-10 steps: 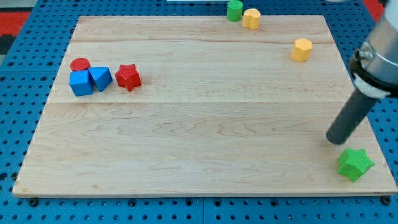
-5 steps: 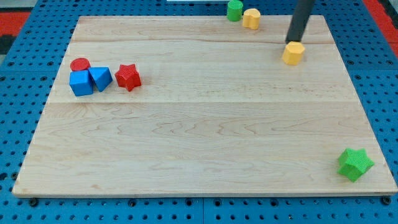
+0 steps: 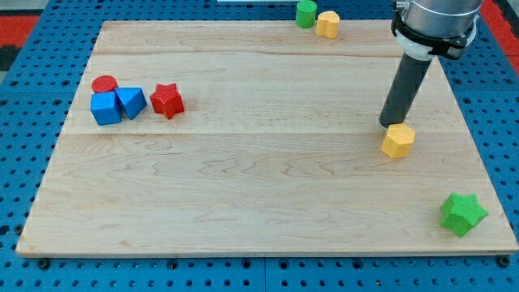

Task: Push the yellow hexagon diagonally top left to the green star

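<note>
My tip [image 3: 388, 123], a bare rod holding nothing, touches the yellow hexagon's [image 3: 397, 141] far-left side, driving it toward the near-right green star [image 3: 463, 214].

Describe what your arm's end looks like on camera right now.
A straight dark rod, round and smooth, hangs from a wider grey metallic cylinder ringed by a black band with white beneath it. My tip is plain and dark. No cables, markings or fingers show.

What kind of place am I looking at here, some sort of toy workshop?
More likely a robotics lab bench. A wooden board sits on a blue perforated table, small blocks like the yellow hexagon and green star lie on it, and my tip presses against the hexagon's far side.
</note>
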You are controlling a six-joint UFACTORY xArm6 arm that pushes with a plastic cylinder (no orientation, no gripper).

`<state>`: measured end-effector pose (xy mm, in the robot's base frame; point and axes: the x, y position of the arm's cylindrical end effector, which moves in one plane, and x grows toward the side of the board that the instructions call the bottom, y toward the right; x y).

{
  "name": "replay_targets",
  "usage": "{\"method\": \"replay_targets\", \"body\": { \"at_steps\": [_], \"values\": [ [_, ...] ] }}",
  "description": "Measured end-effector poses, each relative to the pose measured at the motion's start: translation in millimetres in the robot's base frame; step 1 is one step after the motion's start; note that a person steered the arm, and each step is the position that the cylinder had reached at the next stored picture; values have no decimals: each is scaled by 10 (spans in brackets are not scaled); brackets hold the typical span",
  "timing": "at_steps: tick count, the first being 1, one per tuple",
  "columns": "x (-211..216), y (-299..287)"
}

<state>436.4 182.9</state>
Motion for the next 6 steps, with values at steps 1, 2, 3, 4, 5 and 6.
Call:
{"method": "replay_targets", "body": {
  "at_steps": [1,2,3,4,5,6],
  "values": [
    [473,-15],
    [633,-16],
    [702,13],
    [445,18],
    [-199,18],
    [-1001,30]
  ]
}}
